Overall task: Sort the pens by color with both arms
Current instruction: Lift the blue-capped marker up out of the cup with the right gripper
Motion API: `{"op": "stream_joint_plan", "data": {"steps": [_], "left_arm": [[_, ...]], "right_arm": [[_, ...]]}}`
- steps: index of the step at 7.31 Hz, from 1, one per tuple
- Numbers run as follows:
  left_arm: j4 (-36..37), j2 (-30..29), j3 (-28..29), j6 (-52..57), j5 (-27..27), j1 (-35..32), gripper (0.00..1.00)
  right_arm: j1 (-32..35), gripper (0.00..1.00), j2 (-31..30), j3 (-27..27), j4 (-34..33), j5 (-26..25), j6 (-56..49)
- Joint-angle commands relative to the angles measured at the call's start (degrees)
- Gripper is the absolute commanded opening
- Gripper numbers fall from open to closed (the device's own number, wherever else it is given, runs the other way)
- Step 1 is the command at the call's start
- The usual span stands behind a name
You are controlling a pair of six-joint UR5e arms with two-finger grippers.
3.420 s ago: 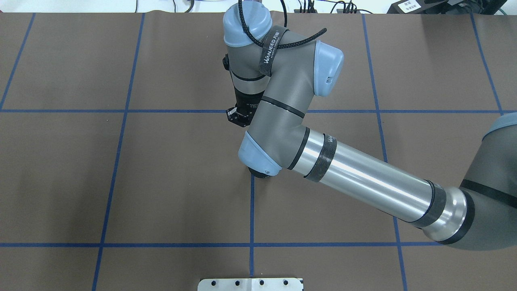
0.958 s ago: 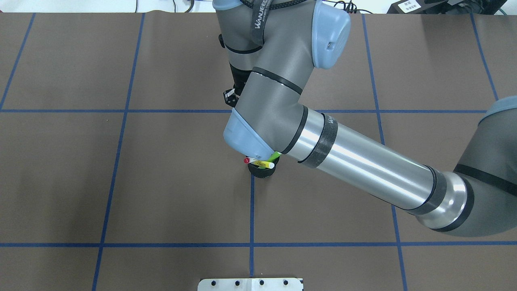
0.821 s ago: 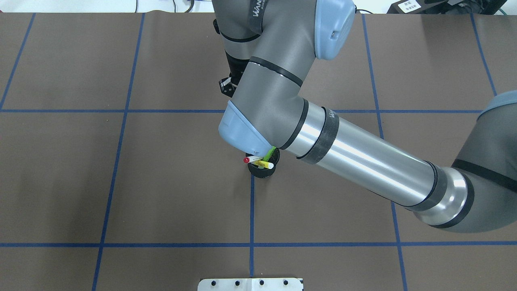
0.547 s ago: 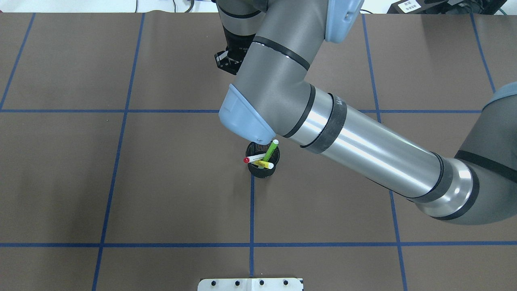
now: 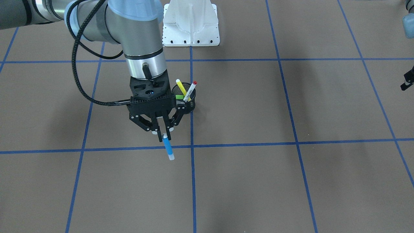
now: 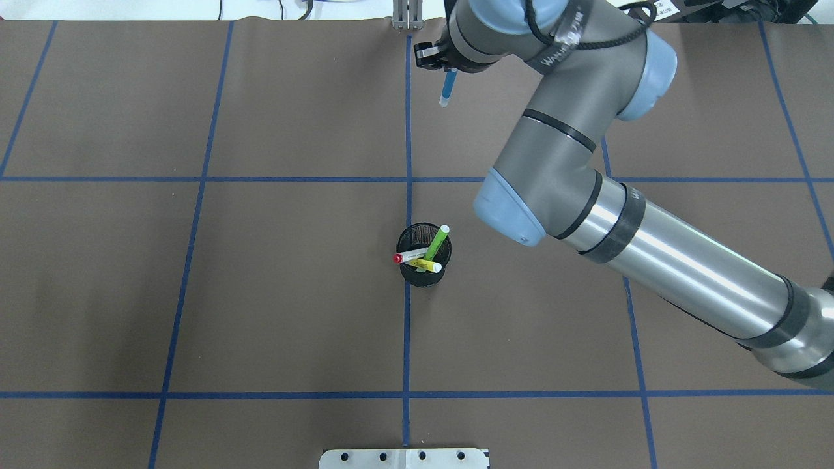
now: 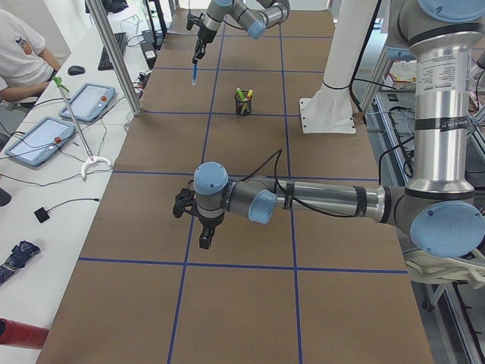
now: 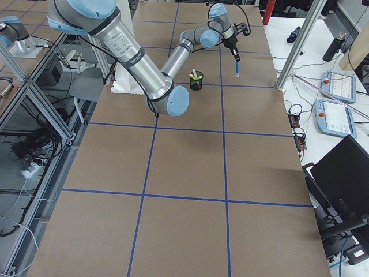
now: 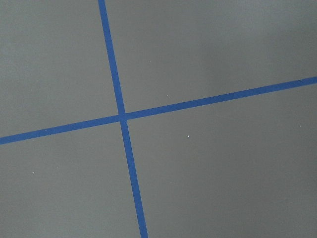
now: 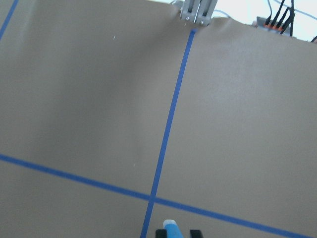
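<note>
Well off to the left, the left gripper [image 7: 203, 240] hung over the table [image 7: 242, 311]; whether its fingers were spread or together could not be told. In the middle stood the cup [image 6: 422, 280], holding the green pen [image 6: 436, 242], the yellow pen [image 6: 427, 264] and the red-capped pen [image 6: 407, 256], all leaning. Just right of the centre line, on the far side past the cup, the right gripper [image 5: 161, 132] pinched the blue pen [image 5: 168, 148] by its top end. The pen hung nearly upright, pale tip down, seemingly clear of the table. The right arm [image 6: 677, 267] was by far the nearer one, so setting the pen down looked like a straight lowering.
</note>
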Motion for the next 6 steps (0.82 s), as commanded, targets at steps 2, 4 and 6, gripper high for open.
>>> {"op": "stream_joint_plan", "data": {"steps": [2, 4, 6], "left_arm": [[-0.1, 0.1, -0.2, 0.0, 0.0, 0.0, 1.00], [-0.1, 0.1, -0.6, 0.0, 0.1, 0.0, 1.00], [-0.1, 0.1, -0.7, 0.0, 0.1, 0.0, 1.00]], "right_arm": [[-0.3, 0.00, -5.3, -0.7, 8.0, -9.6, 0.2], [-0.6, 0.00, -6.9, -6.4, 21.0, -11.8, 0.6], [-3.6, 0.00, -8.1, -11.2, 28.3, -23.9, 0.4]]}}
